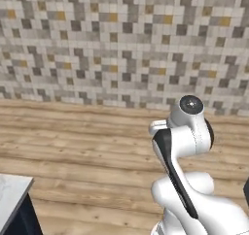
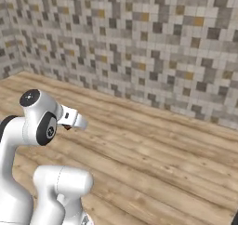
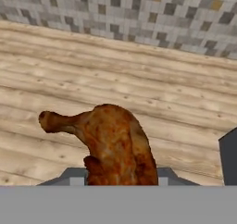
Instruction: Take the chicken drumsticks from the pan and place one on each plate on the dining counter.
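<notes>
A chicken drumstick [image 3: 115, 144] is pinched in the gripper [image 3: 121, 179] at six o'clock of the hand view, thick end between the jaws, bone end pointing toward nine o'clock. It is judged to be carried in transit toward a plate. Beyond it lie the wooden floor [image 3: 139, 89] and, at twelve o'clock, the tiled wall [image 3: 139, 10].

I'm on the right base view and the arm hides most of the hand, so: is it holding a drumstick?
Observer: Yes. In the hand view the gripper is shut on a chicken drumstick.
Operator: Which way does the bone end point?
Observer: To the left of the hand view, over wooden floor.
Operator: Any counter nearby?
Observer: The left base view shows a white marble counter corner on a dark base at its lower left.
</notes>
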### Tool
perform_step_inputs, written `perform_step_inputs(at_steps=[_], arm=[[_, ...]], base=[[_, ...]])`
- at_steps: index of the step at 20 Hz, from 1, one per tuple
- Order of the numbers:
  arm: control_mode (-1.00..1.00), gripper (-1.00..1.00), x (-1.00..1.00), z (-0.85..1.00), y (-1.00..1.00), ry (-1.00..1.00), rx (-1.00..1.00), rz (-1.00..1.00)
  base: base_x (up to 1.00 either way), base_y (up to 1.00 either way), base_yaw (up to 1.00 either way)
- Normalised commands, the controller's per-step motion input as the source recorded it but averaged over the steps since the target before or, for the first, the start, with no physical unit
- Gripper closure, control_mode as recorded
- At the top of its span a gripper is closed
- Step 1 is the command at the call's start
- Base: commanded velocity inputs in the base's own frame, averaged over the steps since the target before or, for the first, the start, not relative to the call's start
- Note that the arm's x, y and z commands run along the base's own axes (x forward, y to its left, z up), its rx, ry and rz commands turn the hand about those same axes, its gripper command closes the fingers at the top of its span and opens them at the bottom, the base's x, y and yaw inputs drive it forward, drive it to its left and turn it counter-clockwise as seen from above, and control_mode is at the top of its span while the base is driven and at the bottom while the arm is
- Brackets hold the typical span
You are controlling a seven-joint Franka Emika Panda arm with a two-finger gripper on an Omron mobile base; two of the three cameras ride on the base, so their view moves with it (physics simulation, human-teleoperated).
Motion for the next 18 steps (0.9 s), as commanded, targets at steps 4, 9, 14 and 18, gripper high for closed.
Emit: perform_step_inputs(at_steps=[4, 9, 14, 18], arm=[[1.00, 1.00, 0.00, 0.00, 0.00, 0.00, 0.00, 0.00], [1.00, 1.00, 0.00, 0.00, 0.00, 0.00, 0.00, 0.00], [1.00, 1.00, 0.00, 0.00, 0.00, 0.00, 0.00, 0.00], [1.00, 1.00, 0.00, 0.00, 0.00, 0.00, 0.00, 0.00]], base=[[1.00, 0.03, 0.27], [1.00, 0.04, 0.30], [1.00, 0.04, 0.31], [0.94, 0.01, 0.45]])
